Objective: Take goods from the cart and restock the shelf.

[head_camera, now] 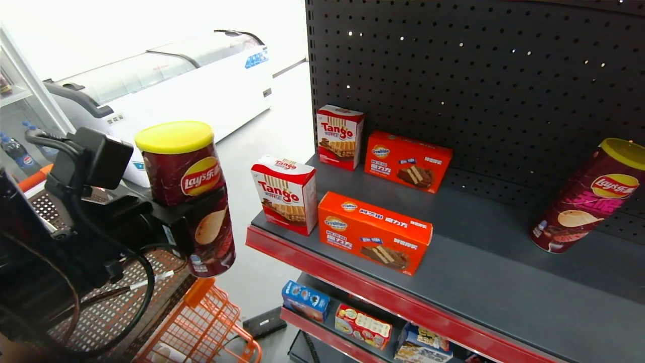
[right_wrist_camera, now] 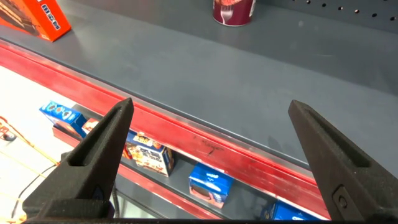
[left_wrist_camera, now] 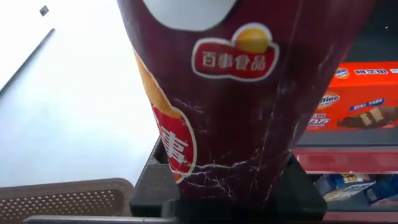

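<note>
Maroon w/ yellow lid: clamps can mid-body in L gripper, upright, prob. so base lands flat. Hangs over cart, just below hand; shelf off to hand's right, not yet under it. Leaves bare deck beyond boxes, toward second can upright near pegboard, likely drop spot. Holds R gripper spread wide, empty, above shelf lip, maybe to steady.
</note>
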### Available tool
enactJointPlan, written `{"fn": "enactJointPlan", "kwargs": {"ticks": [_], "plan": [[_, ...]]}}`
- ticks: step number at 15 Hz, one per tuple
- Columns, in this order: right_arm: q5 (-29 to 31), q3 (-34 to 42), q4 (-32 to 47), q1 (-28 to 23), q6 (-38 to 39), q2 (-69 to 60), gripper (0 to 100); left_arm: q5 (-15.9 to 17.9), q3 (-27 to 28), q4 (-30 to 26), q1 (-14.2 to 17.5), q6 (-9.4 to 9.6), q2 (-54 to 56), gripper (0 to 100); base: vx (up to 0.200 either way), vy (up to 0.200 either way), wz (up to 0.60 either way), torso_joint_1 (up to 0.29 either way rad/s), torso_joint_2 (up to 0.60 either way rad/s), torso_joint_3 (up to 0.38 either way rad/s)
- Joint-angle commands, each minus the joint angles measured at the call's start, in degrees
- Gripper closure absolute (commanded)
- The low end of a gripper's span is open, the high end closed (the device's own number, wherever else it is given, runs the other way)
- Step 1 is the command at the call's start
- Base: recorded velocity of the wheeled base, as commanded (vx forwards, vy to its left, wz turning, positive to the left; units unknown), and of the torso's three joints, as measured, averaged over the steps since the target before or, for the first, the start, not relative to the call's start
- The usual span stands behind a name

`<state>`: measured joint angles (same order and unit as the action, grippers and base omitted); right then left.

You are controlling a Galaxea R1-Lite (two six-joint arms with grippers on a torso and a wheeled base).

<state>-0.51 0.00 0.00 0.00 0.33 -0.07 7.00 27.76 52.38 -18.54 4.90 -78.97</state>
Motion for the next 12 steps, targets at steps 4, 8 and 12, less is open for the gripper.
{"fn": "enactJointPlan", "kwargs": {"ticks": [4,8,12], "plan": [[-0.02,0.00,0.00,0.09,0.02,0.07,0,0.21,-0.42,0.26,-0.27,0.02,1.80,100,0.000,0.000,0.00,0.000,0.00,0.000],[-0.02,0.00,0.00,0.00,0.02,0.07,0,0.21,-3.24,0.97,-2.82,0.11,1.98,100,0.000,0.000,0.00,0.000,0.00,0.000],[-0.10,0.00,0.00,0.09,-0.07,0.07,0,-1.72,-3.50,0.79,-7.74,1.78,2.95,100,0.000,0.000,0.00,0.000,0.00,0.000]]}}
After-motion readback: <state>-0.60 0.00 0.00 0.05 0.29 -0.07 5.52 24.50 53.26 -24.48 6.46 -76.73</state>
